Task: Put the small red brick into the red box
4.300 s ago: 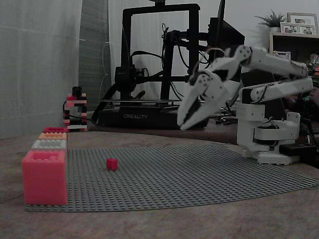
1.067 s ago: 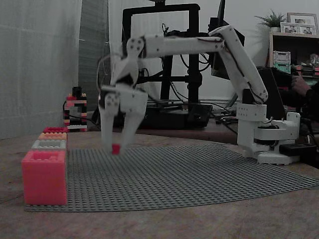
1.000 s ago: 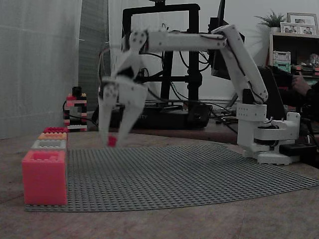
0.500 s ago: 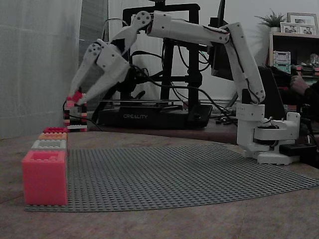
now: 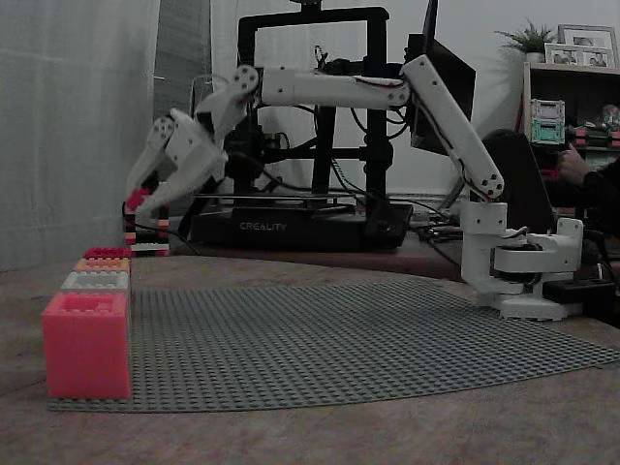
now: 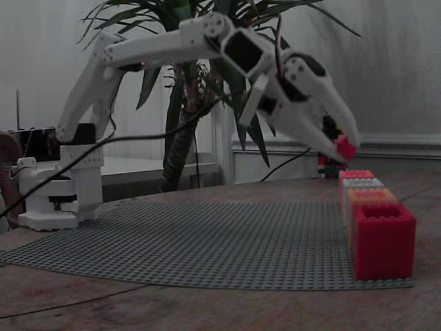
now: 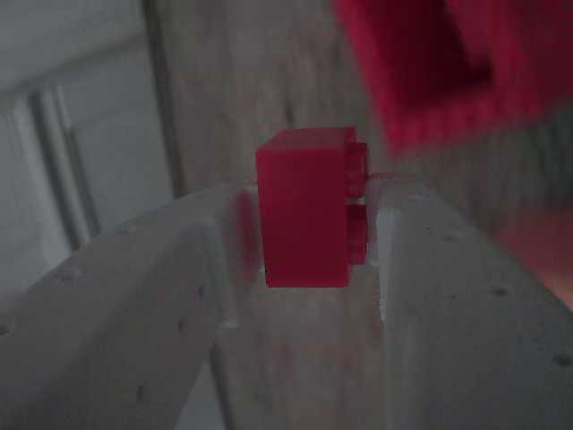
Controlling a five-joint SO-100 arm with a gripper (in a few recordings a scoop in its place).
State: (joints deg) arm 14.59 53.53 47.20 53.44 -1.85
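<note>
The small red brick (image 5: 139,201) (image 6: 345,147) (image 7: 309,208) is pinched between the tips of my white gripper (image 5: 141,201) (image 6: 342,149) (image 7: 304,260), which is shut on it. It hangs in the air, well above the row of boxes at the edge of the grey baseplate (image 5: 368,334) (image 6: 207,241). The red box (image 5: 86,344) (image 6: 383,239) stands open-topped at the near end of that row, lower than the gripper and nearer the camera in both fixed views. In the wrist view a blurred red box (image 7: 439,63) shows past the brick at the top right.
Behind the red box stand an orange box (image 5: 103,263) (image 6: 372,196), a grey-white box (image 5: 96,281) (image 6: 362,183) and a further red one (image 5: 107,253) (image 6: 356,174). A small multicoloured brick tower (image 5: 146,218) stands beyond the plate. A 3D printer (image 5: 300,126) sits behind; a plant (image 6: 186,96) stands behind the arm.
My gripper closed on the small red brick on the baseplate, lifted it and swung it toward the row of boxes. Over the last half second it has dropped a little.
</note>
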